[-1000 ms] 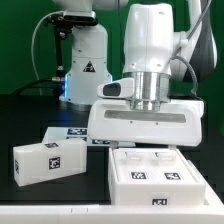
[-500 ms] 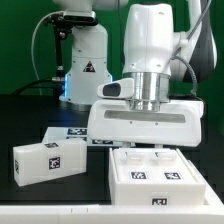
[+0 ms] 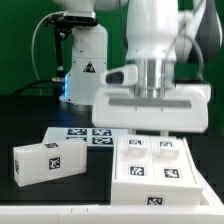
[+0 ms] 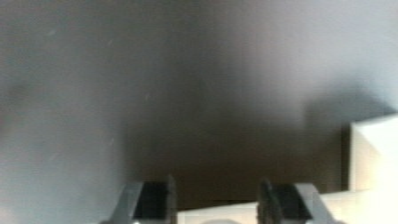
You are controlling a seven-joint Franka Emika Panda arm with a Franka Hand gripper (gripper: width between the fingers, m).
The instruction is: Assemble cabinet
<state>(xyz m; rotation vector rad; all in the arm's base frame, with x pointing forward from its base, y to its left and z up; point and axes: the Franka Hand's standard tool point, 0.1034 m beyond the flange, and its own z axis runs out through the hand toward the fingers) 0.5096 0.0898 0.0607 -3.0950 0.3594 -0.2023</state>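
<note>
The cabinet is the big white box at the front, on the exterior view's right, with tags on its top face. My gripper holds it by its rear part, under the wide white hand; the fingertips are hard to make out there. In the wrist view the gripper has its two dark fingers apart with part of the cabinet between them, over the dark table. A white edge of the cabinet shows beside them. A smaller white tagged block lies to the exterior view's left.
The marker board lies flat on the black table between the small block and the cabinet. The robot's base with its cables stands at the back. A green wall is behind.
My hand has risen and shifted toward the exterior view's right, which uncovers more of the cabinet's top. The cabinet's rear has tilted up; the small block has stayed put.
</note>
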